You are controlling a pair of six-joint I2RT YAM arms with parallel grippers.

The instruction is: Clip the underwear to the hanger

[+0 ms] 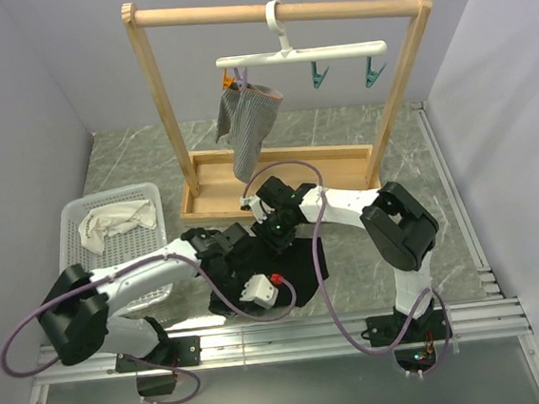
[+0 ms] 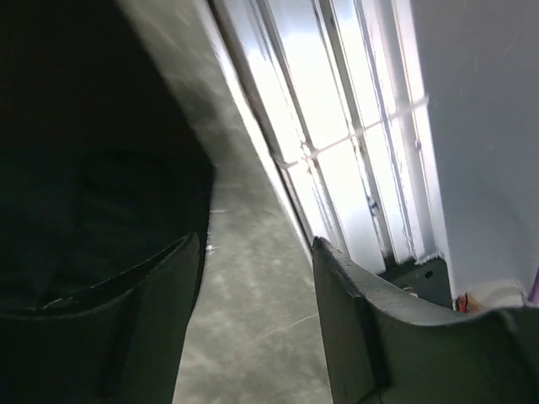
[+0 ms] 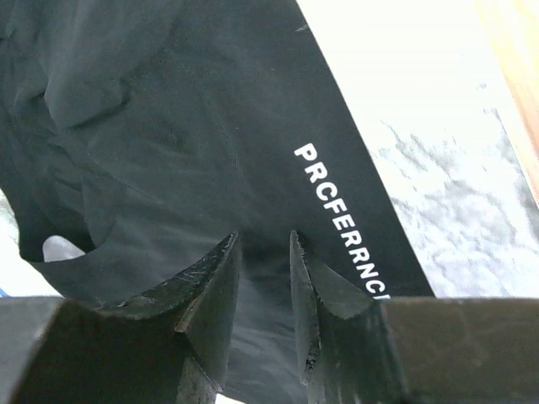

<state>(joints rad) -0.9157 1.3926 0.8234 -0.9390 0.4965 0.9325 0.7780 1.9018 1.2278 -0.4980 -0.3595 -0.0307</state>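
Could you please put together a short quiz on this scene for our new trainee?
1. True or false: the grey striped garment hangs clipped to the hanger.
2. Where is the black underwear? A. clipped to the hanger; B. lying on the table; C. draped over the grey striped garment.
3. Fill in: the number of teal clips on the hanger that hold nothing is ____.

Key: 1 true; 2 B; 3 two.
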